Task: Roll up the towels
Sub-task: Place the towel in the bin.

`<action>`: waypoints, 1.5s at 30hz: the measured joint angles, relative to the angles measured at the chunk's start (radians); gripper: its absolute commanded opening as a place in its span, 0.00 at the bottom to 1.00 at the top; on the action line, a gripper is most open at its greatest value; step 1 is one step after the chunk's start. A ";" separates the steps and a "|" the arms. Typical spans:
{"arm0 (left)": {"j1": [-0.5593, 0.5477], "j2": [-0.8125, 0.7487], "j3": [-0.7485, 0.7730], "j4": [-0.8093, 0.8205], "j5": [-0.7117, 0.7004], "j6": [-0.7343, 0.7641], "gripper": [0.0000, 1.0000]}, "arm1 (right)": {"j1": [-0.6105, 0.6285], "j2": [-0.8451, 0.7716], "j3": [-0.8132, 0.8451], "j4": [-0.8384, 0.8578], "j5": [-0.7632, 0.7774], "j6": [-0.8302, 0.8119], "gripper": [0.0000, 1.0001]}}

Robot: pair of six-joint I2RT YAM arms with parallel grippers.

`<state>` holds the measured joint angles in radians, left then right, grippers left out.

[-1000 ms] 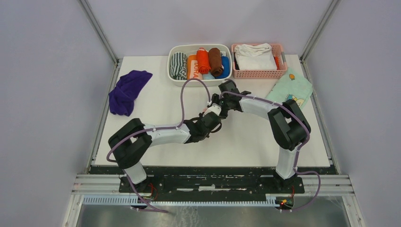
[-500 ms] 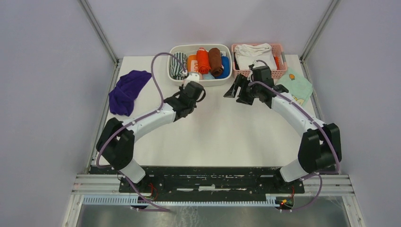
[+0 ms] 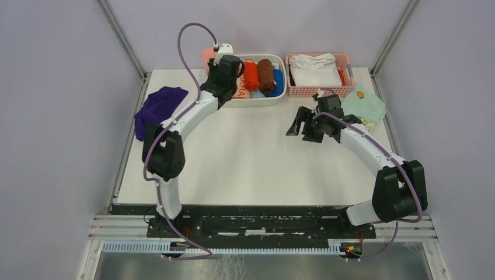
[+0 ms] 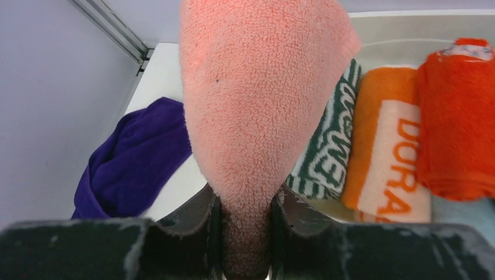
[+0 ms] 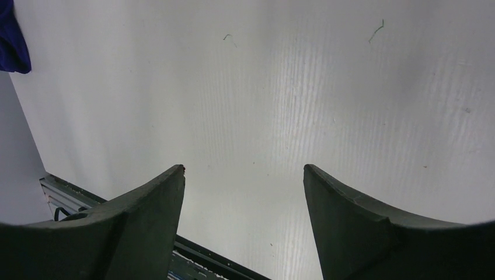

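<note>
Pink towel (image 4: 257, 99): 1, bunched into a roll, clamped in my left gripper (image 4: 244, 221) and held above the far left end of the white tub (image 3: 260, 100), I judge for setting in beside the green striped roll (image 4: 327, 146).
Purple towel (image 3: 156, 111): 1, unrolled, heaped at the far left of the table (image 3: 245, 169).
My right gripper (image 5: 244, 169): jaws apart, holding nothing, above the table right of centre; I judge it stands aside to give the left room.
Writing: "DORA" on the orange roll (image 4: 385, 151); any further letters hidden.
</note>
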<state>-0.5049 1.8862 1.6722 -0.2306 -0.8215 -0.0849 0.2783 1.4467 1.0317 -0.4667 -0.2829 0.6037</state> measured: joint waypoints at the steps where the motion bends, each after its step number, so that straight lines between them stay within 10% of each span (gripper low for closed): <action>1: 0.009 0.037 0.028 0.008 -0.014 0.016 0.03 | -0.003 -0.006 -0.009 -0.003 0.000 -0.002 0.82; 16: 0.040 0.563 0.472 -0.011 0.019 0.112 0.03 | -0.050 -0.060 -0.047 -0.025 0.000 -0.019 0.82; 45: 0.135 0.548 0.497 -0.166 0.541 -0.123 0.09 | -0.072 -0.060 -0.077 -0.003 -0.033 -0.016 0.80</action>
<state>-0.3695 2.4340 2.1689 -0.3965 -0.2806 -0.2077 0.2062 1.3869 0.9550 -0.4702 -0.3157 0.5873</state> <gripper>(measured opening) 0.304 0.804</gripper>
